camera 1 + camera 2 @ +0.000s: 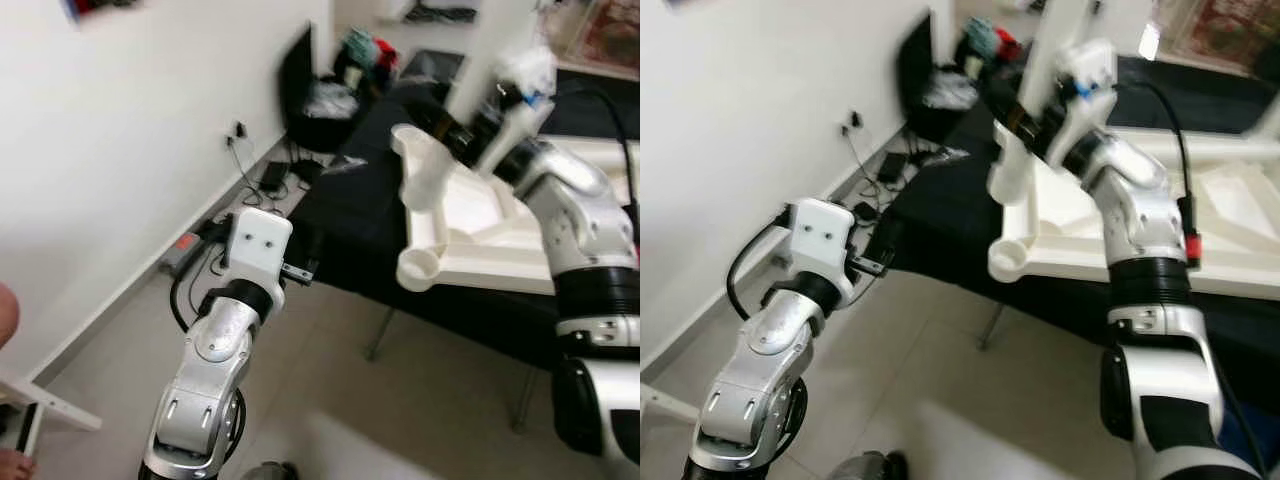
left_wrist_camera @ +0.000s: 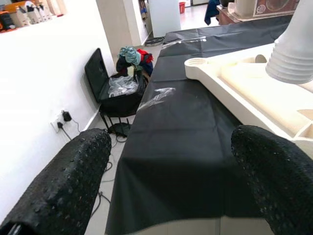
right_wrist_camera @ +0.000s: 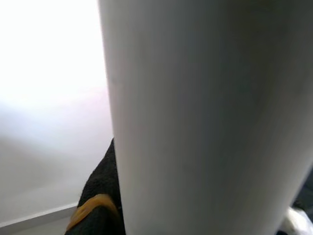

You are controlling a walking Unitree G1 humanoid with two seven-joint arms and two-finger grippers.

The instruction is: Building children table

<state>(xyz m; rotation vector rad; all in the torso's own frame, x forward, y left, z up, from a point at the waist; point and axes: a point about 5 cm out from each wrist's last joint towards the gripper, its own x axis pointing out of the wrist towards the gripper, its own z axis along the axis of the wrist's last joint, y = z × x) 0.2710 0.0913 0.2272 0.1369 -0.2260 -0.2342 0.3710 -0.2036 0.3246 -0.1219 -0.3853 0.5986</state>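
Left eye view: a white plastic table top (image 1: 470, 235) lies upside down on a black-covered table (image 1: 370, 240), with a round leg socket (image 1: 420, 268) at its near corner close to the black edge. The right gripper (image 1: 455, 130) is closed around a white table leg (image 1: 485, 60), which stands roughly upright over the left side of the table top. The left gripper (image 1: 300, 262) hovers low beside the near edge of the black table, apart from the white parts. A white wall (image 1: 120, 150) runs along the left, with cables and a power strip (image 1: 185, 250) on the floor at its foot, and a black chair with things on it further back.

Right eye view: the same scene, with the leg rising out of the top of the picture and the right arm's fingers wrapped round it just above the table top.

Left wrist view: the two black fingers (image 2: 68, 181) stand wide apart with nothing between them, aimed along the black cover; the threaded end of the leg (image 2: 293, 58) hangs just above the table top.

Right wrist view: the white leg sits close against the camera, with a black finger (image 3: 98, 200) pressed to it
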